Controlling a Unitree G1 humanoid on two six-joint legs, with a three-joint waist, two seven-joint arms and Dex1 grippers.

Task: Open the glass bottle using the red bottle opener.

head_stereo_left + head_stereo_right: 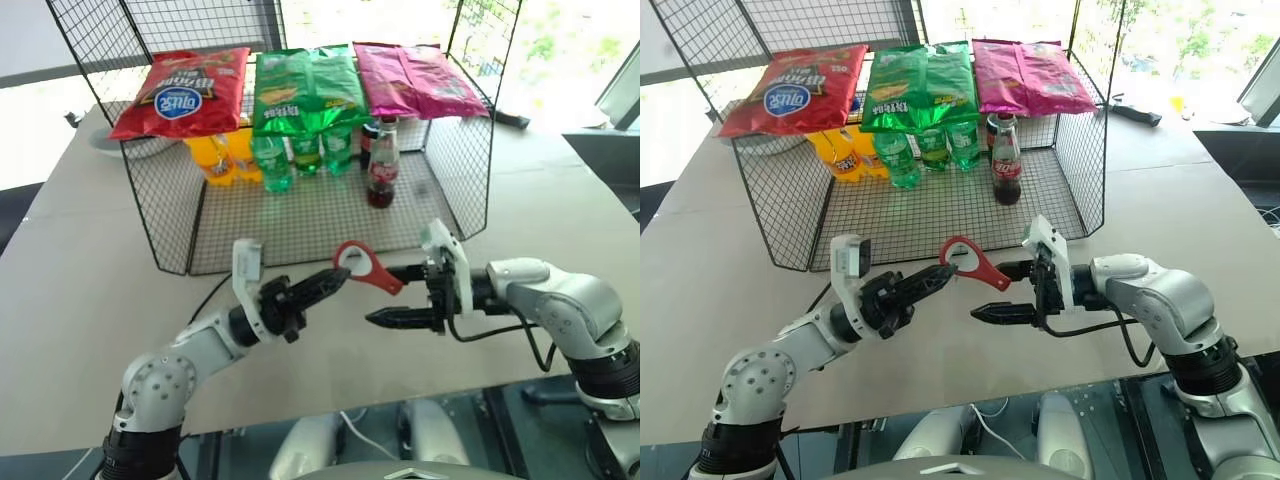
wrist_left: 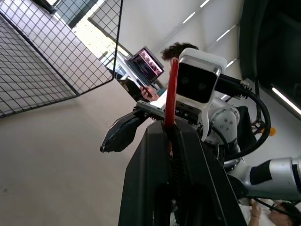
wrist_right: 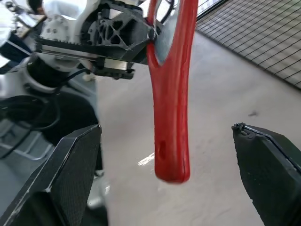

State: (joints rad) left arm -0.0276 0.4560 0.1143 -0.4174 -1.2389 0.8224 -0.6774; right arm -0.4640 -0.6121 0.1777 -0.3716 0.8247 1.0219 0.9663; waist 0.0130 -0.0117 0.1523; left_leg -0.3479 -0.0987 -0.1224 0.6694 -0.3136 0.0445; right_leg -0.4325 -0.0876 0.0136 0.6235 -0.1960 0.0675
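We have the red bottle opener (image 1: pixel 366 266) off the counter (image 1: pixel 90 290) and in the air: our left end effector (image 1: pixel 340 277) is pressed together on its ring-shaped head, with the handle slanting out toward 4 o'clock. Our right end effector (image 1: pixel 385 295) is spread wide, its fingers either side of that handle without touching it, as the right wrist view shows, so we judge a hand-over is in progress but not completed. The glass bottle (image 1: pixel 382 164) stands upright inside the wire basket (image 1: pixel 465 180) at about 12 o'clock from the opener, well apart from both arms, just beside a darker bottle and near the green bottles (image 1: pixel 300 152). Its cap appears to be on, though we cannot be sure. Left to do, as we see it: settle the opener in a working grip, reach the bottle, hook the cap and lever it off.
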